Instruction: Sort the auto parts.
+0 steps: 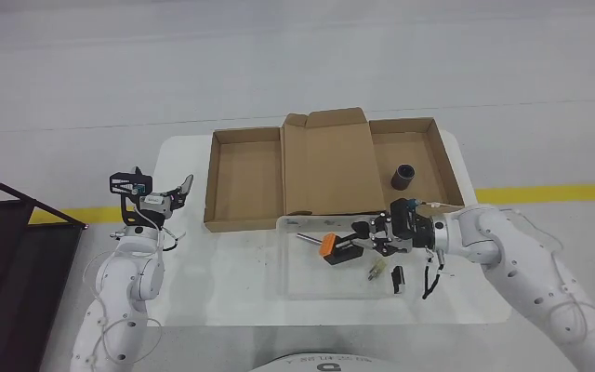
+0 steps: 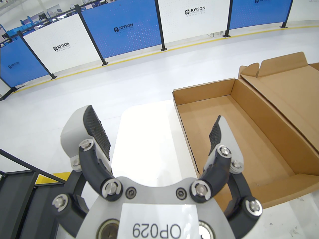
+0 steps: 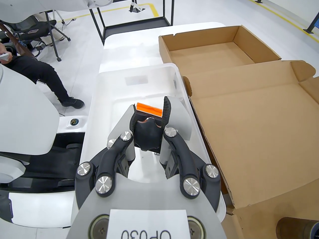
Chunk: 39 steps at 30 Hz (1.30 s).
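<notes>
On a white table [image 1: 223, 279], an opened cardboard box [image 1: 325, 177]: a shallow tray on each side of a wide middle flap [image 3: 249, 125]. In the right tray [image 1: 418, 149], one dark cylinder [image 1: 404, 175] [image 3: 296, 227], in the nearer half, toward the flap side, apart from the walls. Left tray [image 1: 244, 181] [image 2: 224, 135] toward the table's left part, brown floor and low walls plainly in sight from the left wrist. Just in front of the box, close against its near edge, a clear plastic bin [image 1: 290, 279] [image 3: 139, 68]. Inside the bin: a metal rod [image 1: 309, 239] lying near the far left corner; a small pale part [image 1: 375, 272] and a black piece [image 1: 398, 279] close together toward the near right corner; and a black part with an orange cap [image 1: 327, 247] [image 3: 149, 109] in the middle. Right gripper [image 1: 349, 246] [image 3: 149, 116] inside the bin from its right side, fingers clamped tight on the black body of that part, orange cap sticking out past the fingertips toward the left. Not clear whether held off the bin floor or resting on it. Left gripper [image 1: 155, 186] [image 2: 155, 125] at the table's left edge, well apart from the bin, fingers spread wide over bare table, one finger near the left tray's outer wall.
</notes>
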Available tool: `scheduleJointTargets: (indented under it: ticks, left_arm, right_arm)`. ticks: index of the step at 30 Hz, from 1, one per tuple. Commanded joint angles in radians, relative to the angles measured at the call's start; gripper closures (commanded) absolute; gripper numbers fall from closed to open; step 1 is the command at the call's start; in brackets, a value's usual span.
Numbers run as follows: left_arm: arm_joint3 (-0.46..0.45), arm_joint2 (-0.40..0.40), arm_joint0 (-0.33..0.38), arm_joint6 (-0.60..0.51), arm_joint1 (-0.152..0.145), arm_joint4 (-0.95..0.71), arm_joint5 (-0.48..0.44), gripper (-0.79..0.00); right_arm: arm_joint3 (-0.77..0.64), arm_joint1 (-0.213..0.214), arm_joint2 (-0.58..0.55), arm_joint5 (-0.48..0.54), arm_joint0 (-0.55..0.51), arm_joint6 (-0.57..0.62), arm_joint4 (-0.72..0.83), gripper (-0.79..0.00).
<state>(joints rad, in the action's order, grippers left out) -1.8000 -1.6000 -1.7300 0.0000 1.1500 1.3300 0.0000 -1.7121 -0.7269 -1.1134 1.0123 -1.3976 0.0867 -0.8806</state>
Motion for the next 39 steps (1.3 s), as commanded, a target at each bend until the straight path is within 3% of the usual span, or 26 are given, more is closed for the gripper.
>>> scheduleJointTargets:
  ticks: [1, 11, 16, 20, 26, 31, 33, 39]
  left_arm:
    - [0.0, 0.0, 0.0, 0.0, 0.0, 0.0, 0.0, -0.785]
    - [0.0, 0.0, 0.0, 0.0, 0.0, 0.0, 0.0, -0.785]
    - [-0.012, 0.032, -0.014, -0.028, -0.007, 0.018, -0.193, -0.785]
    - [-0.002, 0.075, -0.02, -0.079, -0.013, -0.012, -0.396, -0.785]
    - [0.039, 0.069, -0.001, -0.177, -0.026, -0.143, -0.631, -0.785]
    - [0.038, 0.033, 0.002, -0.182, -0.037, -0.286, -0.785, -0.785]
    - [0.035, 0.012, 0.002, -0.197, -0.04, -0.36, -0.797, -0.785]
    - [0.035, 0.012, 0.002, -0.197, -0.04, -0.36, -0.797, -0.785]
  right_arm:
    - [0.0, 0.0, 0.0, 0.0, 0.0, 0.0, 0.001, 0.0]
    - [-0.002, -0.003, -0.004, -0.006, -0.006, -0.02, 0.031, 0.0]
    - [-0.02, -0.002, -0.033, 0.0, -0.015, -0.07, 0.076, 0.0]
    - [-0.041, -0.001, -0.059, -0.001, -0.027, -0.091, 0.098, 0.0]
    - [-0.053, -0.006, -0.08, -0.005, -0.041, -0.123, 0.127, 0.0]
    - [-0.057, -0.012, -0.082, 0.0, -0.043, -0.141, 0.138, 0.0]
    - [-0.057, -0.014, -0.077, 0.0, -0.044, -0.15, 0.144, 0.0]
    - [-0.053, -0.015, -0.077, 0.0, -0.044, -0.166, 0.158, 0.0]
